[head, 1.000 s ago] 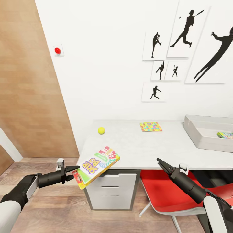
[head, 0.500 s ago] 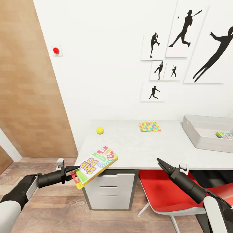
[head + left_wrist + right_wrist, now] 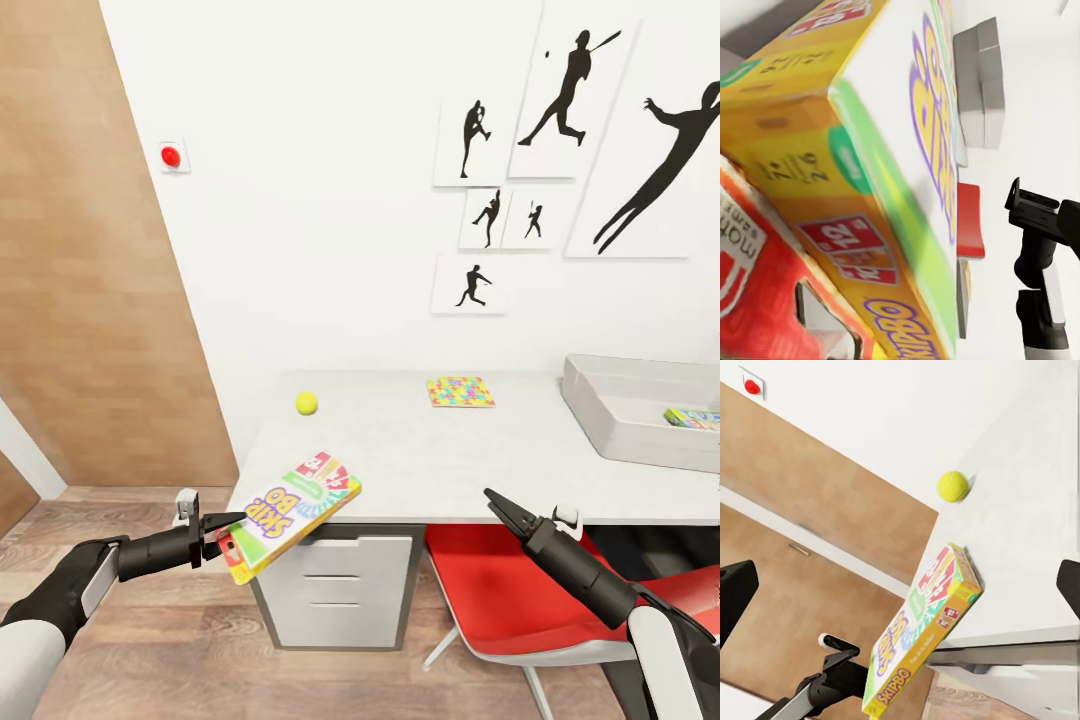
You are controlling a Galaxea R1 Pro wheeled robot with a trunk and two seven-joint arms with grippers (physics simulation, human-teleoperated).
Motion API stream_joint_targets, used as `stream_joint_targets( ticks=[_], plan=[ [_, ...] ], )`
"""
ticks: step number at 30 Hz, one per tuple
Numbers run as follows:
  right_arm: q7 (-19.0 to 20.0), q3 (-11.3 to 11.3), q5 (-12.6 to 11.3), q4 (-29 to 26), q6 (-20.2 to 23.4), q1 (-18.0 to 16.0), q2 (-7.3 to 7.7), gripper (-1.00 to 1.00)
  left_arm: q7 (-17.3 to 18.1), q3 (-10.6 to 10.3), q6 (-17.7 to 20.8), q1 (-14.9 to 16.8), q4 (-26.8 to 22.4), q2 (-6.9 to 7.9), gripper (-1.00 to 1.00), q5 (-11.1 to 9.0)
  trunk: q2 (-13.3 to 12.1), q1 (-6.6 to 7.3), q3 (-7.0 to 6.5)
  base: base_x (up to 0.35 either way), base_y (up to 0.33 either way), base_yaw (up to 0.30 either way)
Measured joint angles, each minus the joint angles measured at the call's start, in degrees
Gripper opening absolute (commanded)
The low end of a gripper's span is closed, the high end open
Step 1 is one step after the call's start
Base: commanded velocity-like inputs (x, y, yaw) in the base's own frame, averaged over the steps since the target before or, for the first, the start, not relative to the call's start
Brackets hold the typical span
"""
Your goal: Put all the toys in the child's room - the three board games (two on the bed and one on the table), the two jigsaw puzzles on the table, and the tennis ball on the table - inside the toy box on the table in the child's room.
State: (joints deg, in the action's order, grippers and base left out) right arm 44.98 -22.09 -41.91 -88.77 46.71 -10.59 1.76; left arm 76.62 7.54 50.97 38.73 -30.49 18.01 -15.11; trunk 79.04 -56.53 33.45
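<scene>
Our left hand (image 3: pixel 222 535) is open at the edge of the Skip-Bo box (image 3: pixel 290 500) on the counter (image 3: pixel 420 470) corner; our right hand (image 3: pixel 497 503) hangs open. Our right wrist view shows the box's yellow edge (image 3: pixel 919 649).

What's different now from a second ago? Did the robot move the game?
Hardly anything. The whole picture slid a little to the left, so the camera moved, not the things. The left gripper is open at the edge of the Skip-Bo game box near the table corner. The right gripper stays empty and the tennis ball stays put.
</scene>
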Motion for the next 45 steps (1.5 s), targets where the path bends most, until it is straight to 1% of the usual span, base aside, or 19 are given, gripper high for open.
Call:
stream_joint_targets(
  ticks=[26, 27, 39, 42, 43, 45],
  plan=[
    [-0.17, 0.03, 0.42, 0.04, 0.0, 0.0, -0.08, 1.0, 0.01, 0.01, 0.0, 0.0, 0.0, 0.06, 1.0, 0.01, 0.0, 0.0, 0.0, 0.0, -0.003, 0.0],
    [-0.17, 0.03, 0.43, 0.05, 0.0, 0.0, -0.08, 1.0, 0.01, 0.01, 0.0, 0.0, 0.0, 0.06, -1.0, 0.01, 0.0, 0.0, 0.0, 0.0, 0.0, 0.0],
    [-0.17, 0.03, 0.44, 0.02, -0.02, 0.0, -0.09, 1.0, 0.42, 0.1, 0.55, 0.01, -0.04, 0.24, -1.0, -0.54, 0.0, 0.0, 0.0, 0.0, 0.0, 0.0],
    [-0.15, 0.03, 0.44, 0.05, -0.05, 0.0, -0.09, 1.0, 2.7, 0.11, 0.37, 0.0, -0.03, 0.38, -1.0, -0.35, 0.0, 0.0, 0.0, 0.0, 0.0, 0.0],
    [-0.11, 0.03, 0.42, 0.04, -0.04, 0.0, -0.07, 1.0, 3.93, 0.12, 0.4, 0.01, -0.05, 0.4, -1.0, -0.44, -0.38, 0.21, -0.18, 0.0, 0.0, 0.0],
    [-0.13, 0.01, 0.42, 0.02, -0.06, 0.0, -0.06, 1.0, 4.7, -0.03, 0.0, -0.01, -0.01, 0.43, -1.0, 0.05, -1.19, 0.65, -0.53, 0.0, 0.0, 0.0]
  ],
)
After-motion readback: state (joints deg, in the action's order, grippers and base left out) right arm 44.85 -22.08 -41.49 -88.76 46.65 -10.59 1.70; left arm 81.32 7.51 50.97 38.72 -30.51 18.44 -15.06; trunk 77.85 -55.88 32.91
